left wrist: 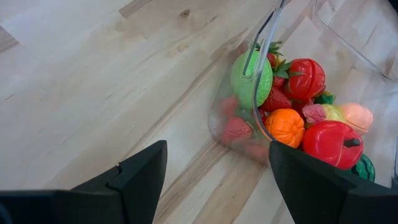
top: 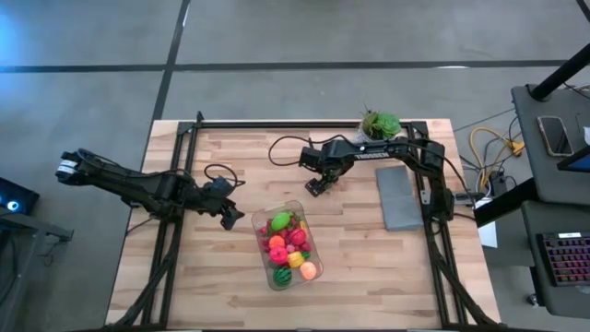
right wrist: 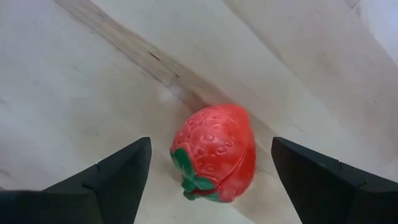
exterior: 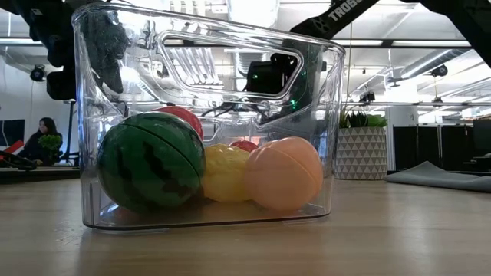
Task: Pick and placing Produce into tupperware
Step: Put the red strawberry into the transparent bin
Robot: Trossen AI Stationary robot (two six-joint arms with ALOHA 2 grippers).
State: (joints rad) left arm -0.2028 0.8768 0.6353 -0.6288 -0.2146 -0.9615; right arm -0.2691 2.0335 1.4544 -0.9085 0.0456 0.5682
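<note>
The counter [top: 369, 240] is carrying the tupperware [top: 289, 245], sitting dead center. Right claw [right wrist: 208, 180] is hanging spread wide over a strawberry [right wrist: 216, 154] at its 12 o'clock. Probably light, hard, slick plastic, so pinch its fat middle. Left claw [top: 230, 215] is waiting released at the tub's 9 o'clock.

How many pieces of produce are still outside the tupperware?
1 visible: a red toy strawberry lying on the wooden table between the open right gripper's fingers. The rest sit in the tupperware; others may be hidden.
</note>
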